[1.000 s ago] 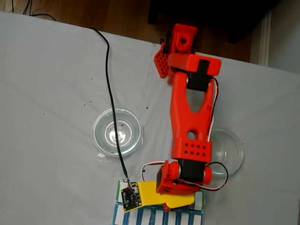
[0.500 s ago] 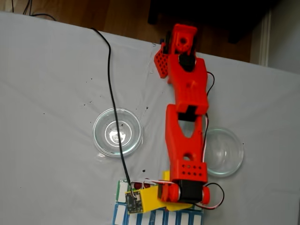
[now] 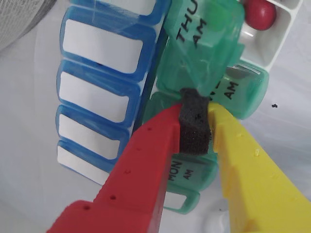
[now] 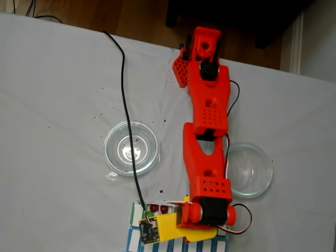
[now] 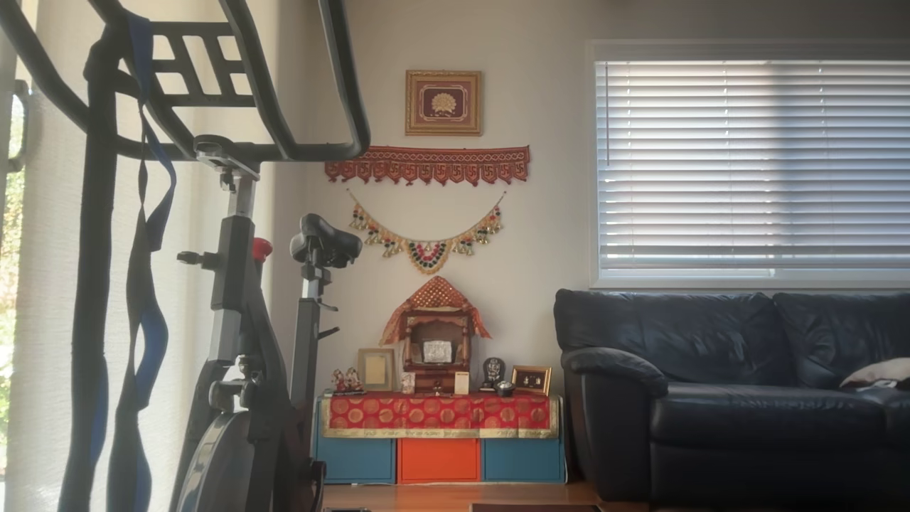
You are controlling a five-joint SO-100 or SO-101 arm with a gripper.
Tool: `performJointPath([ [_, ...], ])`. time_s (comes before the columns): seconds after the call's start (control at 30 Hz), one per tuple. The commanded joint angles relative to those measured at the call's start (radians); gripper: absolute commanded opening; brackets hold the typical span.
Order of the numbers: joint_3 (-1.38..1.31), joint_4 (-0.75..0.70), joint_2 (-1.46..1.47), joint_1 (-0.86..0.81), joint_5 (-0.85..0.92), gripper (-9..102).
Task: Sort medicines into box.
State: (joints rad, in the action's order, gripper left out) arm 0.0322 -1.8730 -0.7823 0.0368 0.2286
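Red-and-yellow pincer [image 3: 197,127], nearly closed and empty, hovers over the green-lidded plastic pill organizer [image 3: 204,53]; dark red pills [image 4: 158,208] sit inside, both clear glass dishes [image 4: 131,147] empty.

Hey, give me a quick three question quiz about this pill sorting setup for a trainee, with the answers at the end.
1. True or false: in the wrist view, the gripper is over the green AM lids of the pill organizer.
2. What colour is the pill lying in the open white compartment in the wrist view: A green, B dark red, C blue?
3. In the fixed view, how many clear glass dishes sit on the white cloth?

Key
1. True.
2. B, dark red.
3. Two: one left of the arm and one right of it.
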Motion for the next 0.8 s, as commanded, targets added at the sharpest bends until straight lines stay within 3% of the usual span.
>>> performJointPath([
  [0.0,0.044,-0.034,-0.212,-0.017,0.023,1],
  [0.43,0.287,-0.005,-0.453,-0.017,0.169,1],
  [0.53,0.514,0.175,-0.591,-0.012,0.141,1],
  [0.67,0.89,0.531,-0.798,-0.012,0.048,1],
  [0.77,0.91,0.601,-0.798,-0.032,-0.018,1],
])
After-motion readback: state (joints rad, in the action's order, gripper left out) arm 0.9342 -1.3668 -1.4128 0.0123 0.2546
